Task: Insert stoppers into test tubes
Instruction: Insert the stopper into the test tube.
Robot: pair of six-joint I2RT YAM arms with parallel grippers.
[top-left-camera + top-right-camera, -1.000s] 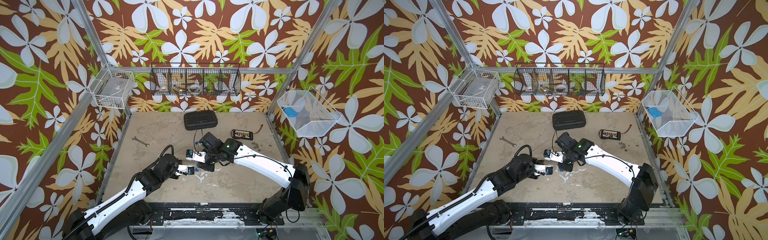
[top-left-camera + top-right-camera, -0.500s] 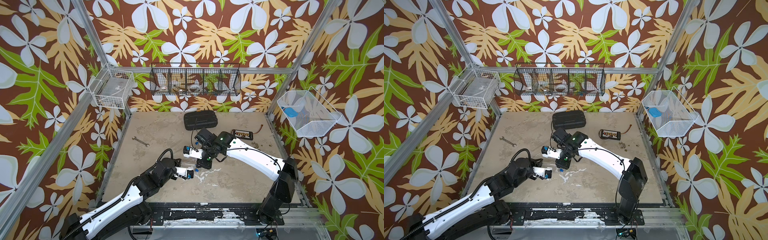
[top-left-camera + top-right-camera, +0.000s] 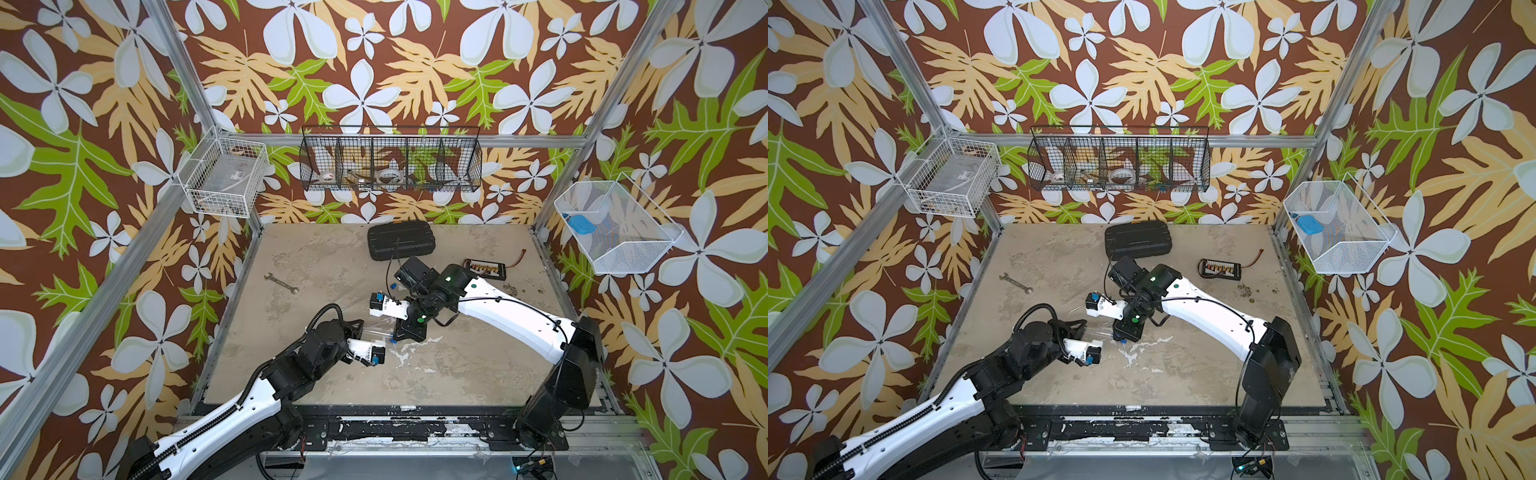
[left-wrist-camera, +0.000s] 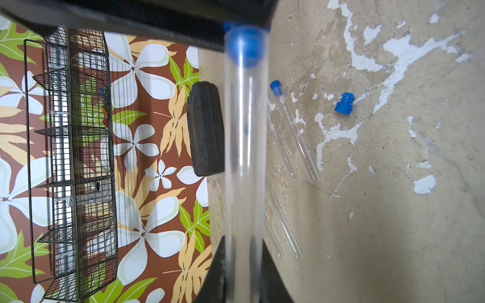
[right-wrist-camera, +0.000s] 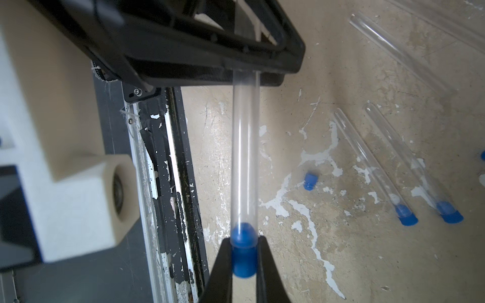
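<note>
My left gripper [image 4: 242,246] is pinching a clear test tube [image 4: 245,147] at the end away from its mouth, holding it off the table [image 4: 393,236]. My right gripper [image 5: 244,240] is clamped on the blue stopper [image 5: 244,265] seated in that mouth. One loose stopper [image 5: 309,181] lies near two capped tubes [image 5: 378,170]

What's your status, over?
Left tool shut on test tube. Right tool shut on stopper, nose inside tube mouth. Loose stopper on table, clear of both.
</note>
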